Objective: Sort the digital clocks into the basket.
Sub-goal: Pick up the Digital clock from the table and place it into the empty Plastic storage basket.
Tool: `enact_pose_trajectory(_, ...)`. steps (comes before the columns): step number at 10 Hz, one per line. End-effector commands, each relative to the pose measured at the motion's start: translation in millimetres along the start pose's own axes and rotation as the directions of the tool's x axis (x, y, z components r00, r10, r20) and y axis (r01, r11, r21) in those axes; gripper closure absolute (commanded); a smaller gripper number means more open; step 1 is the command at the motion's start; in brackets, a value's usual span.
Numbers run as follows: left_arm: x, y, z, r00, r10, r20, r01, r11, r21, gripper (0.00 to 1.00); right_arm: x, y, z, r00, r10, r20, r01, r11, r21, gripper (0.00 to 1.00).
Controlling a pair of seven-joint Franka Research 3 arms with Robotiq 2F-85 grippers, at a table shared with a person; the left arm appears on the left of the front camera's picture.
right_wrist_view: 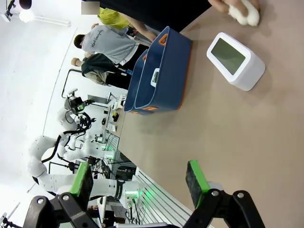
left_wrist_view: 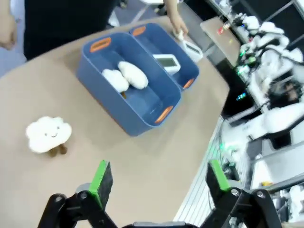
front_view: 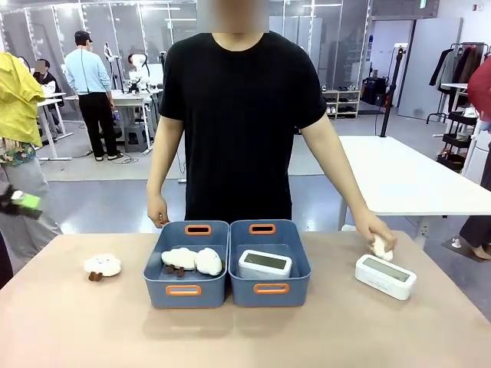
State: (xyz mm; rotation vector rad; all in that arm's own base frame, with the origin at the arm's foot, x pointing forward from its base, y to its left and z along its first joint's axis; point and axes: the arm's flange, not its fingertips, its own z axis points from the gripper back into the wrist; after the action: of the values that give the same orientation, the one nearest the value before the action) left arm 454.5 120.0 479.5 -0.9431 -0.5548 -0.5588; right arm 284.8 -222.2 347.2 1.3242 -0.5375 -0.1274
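Spread wide, the left hand (left_wrist_view: pixel 159 176) and the right hand (right_wrist_view: pixel 138 176) are held above the worktop (front_view: pixel 77 322), while one digital clock (front_view: pixel 265 264) is seen inside the right blue basket (front_view: pixel 245 294) and the other digital clock (front_view: pixel 385 276) is left on the worktop near it.

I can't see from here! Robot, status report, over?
Left fingers open, right fingers open. One clock in basket, other clock on table. Hand with toy beside it.

L gripper (left_wrist_view: pixel 159 176) jaws spread wide, R gripper (right_wrist_view: pixel 138 177) likewise
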Motion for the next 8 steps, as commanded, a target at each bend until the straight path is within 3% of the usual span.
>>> enact_pose_trajectory(1, -47.3, 31.0, 22.2, 0.990, 0.061, 0.126, -0.052, 0.996, -0.070, 0.00, 0.5, 0.7, 0.4, 1.000, 0.004, 0.001, -0.004, 1.000, 0.008, 0.00)
enact_pose_trajectory(3, -104.1, 41.8, 66.5, 0.961, 0.183, 0.208, -0.179, 0.983, -0.040, 0.00, 0.5, 0.7, 0.4, 1.000, 0.004, 0.001, -0.004, 1.000, 0.008, 0.00)
enact_pose_trajectory(5, -134.2, 88.9, 71.6, 0.940, 0.217, 0.265, -0.208, 0.976, -0.064, 0.00, 0.5, 0.7, 0.4, 1.000, 0.004, 0.001, -0.004, 1.000, 0.008, 0.00)
enact_pose_trajectory(6, -123.1, 50.5, 71.8, 0.959, 0.198, 0.201, -0.198, 0.980, -0.019, 0.00, 0.5, 0.7, 0.4, 1.000, 0.004, 0.001, -0.004, 1.000, 0.008, 0.00)
enact_pose_trajectory(8, -123.1, 50.5, 71.8, 0.959, 0.198, 0.201, -0.198, 0.980, -0.019, 0.00, 0.5, 0.7, 0.4, 1.000, 0.004, 0.001, -0.004, 1.000, 0.008, 0.00)
